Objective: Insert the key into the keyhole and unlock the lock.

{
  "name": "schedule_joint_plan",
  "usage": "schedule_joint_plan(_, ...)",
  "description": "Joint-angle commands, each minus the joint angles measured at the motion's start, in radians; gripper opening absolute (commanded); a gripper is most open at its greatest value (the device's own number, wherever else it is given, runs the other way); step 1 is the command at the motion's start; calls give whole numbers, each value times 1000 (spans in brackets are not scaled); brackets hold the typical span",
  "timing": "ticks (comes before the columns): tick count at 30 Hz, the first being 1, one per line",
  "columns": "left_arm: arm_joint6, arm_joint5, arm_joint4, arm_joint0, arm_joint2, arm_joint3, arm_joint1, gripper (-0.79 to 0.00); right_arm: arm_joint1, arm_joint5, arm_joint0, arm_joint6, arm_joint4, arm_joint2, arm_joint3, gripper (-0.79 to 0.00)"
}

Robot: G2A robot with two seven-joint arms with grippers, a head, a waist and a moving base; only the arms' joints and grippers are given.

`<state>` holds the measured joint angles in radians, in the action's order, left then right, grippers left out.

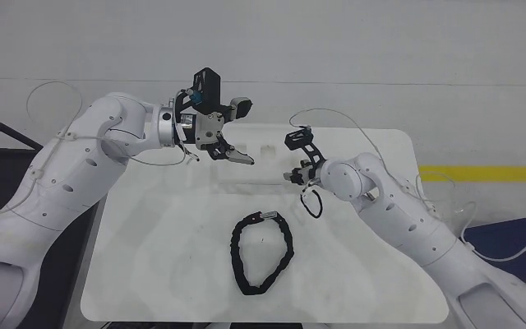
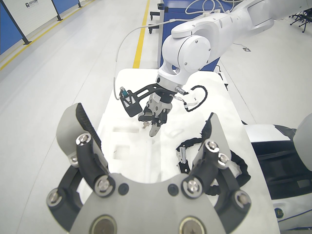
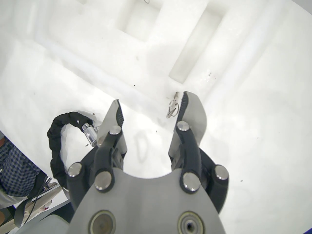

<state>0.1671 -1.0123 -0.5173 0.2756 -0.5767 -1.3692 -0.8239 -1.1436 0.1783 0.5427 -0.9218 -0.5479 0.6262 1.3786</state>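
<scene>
In the top view, the lock, a loop of black-sleeved chain with a metal barrel at its upper end, lay on the white desk in the lower middle of the frame. The left gripper hung at upper left of centre, over the far part of the desk. Its jaws were wide apart and held nothing. The right gripper sat just right of centre, low over the desk, above the lock in the frame and apart from it.

In the left wrist view, the left gripper's fingers stood far apart across the lower frame with nothing between them. At mid-frame the right gripper pointed down at the desk beside a white foam tray with rectangular recesses. The key was at the right gripper's fingertips, but from this view I could not tell whether it was pinched. The lock lay at lower right, partly hidden behind one of the left gripper's fingers.

In the right wrist view, the right gripper had its jaws partly open. The key, on a small ring, lay against the inner pad of one finger near its tip, at the foot of the foam tray. The other finger was clear of the key, so it was not clamped. The lock's barrel lay just beside the outer side of that other finger, and the chain curved away toward the lower left.
</scene>
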Motion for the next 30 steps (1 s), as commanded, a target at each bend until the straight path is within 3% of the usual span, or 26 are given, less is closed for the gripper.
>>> schedule_joint_plan(1, 0, 0, 0, 0, 0, 0, 0, 0, -3, 9, 3, 0, -10, 1, 1, -456)
schedule_joint_plan(11, 0, 0, 0, 0, 0, 0, 0, 0, -19, 55, 23, 8, -47, 13, -27, -573)
schedule_joint_plan(15, 0, 0, 0, 0, 0, 0, 0, 0, -25, 63, 29, 16, -59, 19, -35, -665)
schedule_joint_plan(17, 0, 0, 0, 0, 0, 0, 0, 0, -28, 68, 31, 18, -65, 22, -38, -773)
schedule_joint_plan(18, 0, 0, 0, 0, 0, 0, 0, 0, -30, 71, 31, 17, -68, 23, -40, -785)
schedule_joint_plan(30, 0, 0, 0, 0, 0, 0, 0, 0, -44, 92, 9, -50, -92, 57, -28, -785)
